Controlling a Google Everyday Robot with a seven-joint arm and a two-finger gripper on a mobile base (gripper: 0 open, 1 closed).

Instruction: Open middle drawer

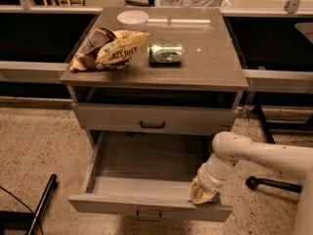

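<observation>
Camera view. The cabinet's tabletop carries a crumpled snack bag at the left. A green can lies on its side just right of the bag, and a white bowl sits behind both.

Below the tabletop, an upper drawer with a dark centre handle sits shut.

The middle drawer is directly beneath it. It stands open, extended well forward of the cabinet, and its bare tray interior is exposed. Its small handle shows at the centre of the front panel.

The white arm enters from the right and angles down. The pincer rests at the right end of the middle drawer's front edge, apparently touching the rim. Whether the pincer is open or closed cannot be told.

A dark bar lies on the speckled floor at lower left.
</observation>
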